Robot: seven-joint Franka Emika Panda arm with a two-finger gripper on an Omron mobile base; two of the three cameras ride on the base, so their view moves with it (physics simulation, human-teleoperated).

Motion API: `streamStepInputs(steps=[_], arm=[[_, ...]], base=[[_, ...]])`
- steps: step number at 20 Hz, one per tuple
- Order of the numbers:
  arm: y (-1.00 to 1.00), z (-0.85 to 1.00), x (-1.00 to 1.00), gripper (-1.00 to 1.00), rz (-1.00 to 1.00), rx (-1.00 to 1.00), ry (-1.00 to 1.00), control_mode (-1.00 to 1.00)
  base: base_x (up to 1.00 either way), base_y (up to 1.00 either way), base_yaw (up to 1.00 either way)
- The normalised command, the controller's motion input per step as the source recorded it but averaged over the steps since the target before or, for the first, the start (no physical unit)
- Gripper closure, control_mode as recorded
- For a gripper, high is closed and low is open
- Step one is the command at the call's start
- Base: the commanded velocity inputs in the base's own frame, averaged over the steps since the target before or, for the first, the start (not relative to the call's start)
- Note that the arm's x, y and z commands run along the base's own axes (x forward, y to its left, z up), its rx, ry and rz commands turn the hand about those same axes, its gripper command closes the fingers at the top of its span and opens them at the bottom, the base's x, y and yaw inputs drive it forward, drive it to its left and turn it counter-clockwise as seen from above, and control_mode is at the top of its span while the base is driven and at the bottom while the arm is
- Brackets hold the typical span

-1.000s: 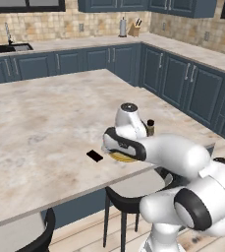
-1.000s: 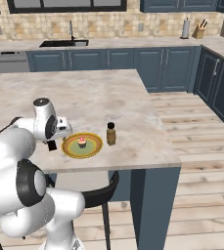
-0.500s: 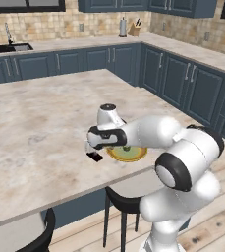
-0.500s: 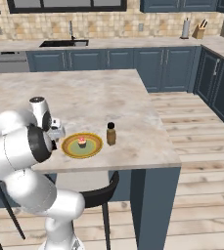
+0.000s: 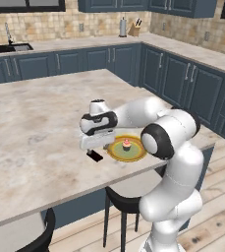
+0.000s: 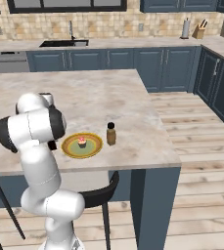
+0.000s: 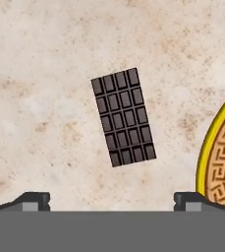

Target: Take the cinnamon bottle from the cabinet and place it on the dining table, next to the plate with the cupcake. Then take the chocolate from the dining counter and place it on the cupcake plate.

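The chocolate [image 7: 123,117] is seen flat on the table [image 7: 45,74], straight under the wide-open gripper [image 7: 111,199], its long side slightly tilted.

I found no readable text, label, brand or number anywhere; the plate [image 7: 221,162] rim had only a key pattern, no letters.

Home kitchen, rendered: dark blue base cabinets [image 6: 133,61], tan tiled backsplash [image 6: 108,24], sink with faucet [image 6: 64,43], wooden knife block [image 6: 199,32], beige marbled island surface [image 6: 94,97].
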Motion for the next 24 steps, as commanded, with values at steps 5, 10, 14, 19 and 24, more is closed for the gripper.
streamStepInputs(steps=[5,10,14,19,24], arm=[[0.14,-0.27,0.25,-1.00,0.02,-0.02,0.01,-1.00],[0.13,-0.29,0.21,-1.00,0.00,-0.08,0.00,-1.00],[0.01,-0.31,0.11,-1.00,-0.02,-0.14,0.04,-1.00],[0.00,-0.25,0.11,-1.00,-0.02,-0.10,0.01,-1.00],[0.00,-0.22,0.09,-1.00,0.00,-0.06,0.00,-1.00]], base=[[0.00,0.00,0.00],[0.00,0.00,0.00],[0.00,0.00,0.00],[0.00,0.00,0.00],[0.00,0.00,0.00]])
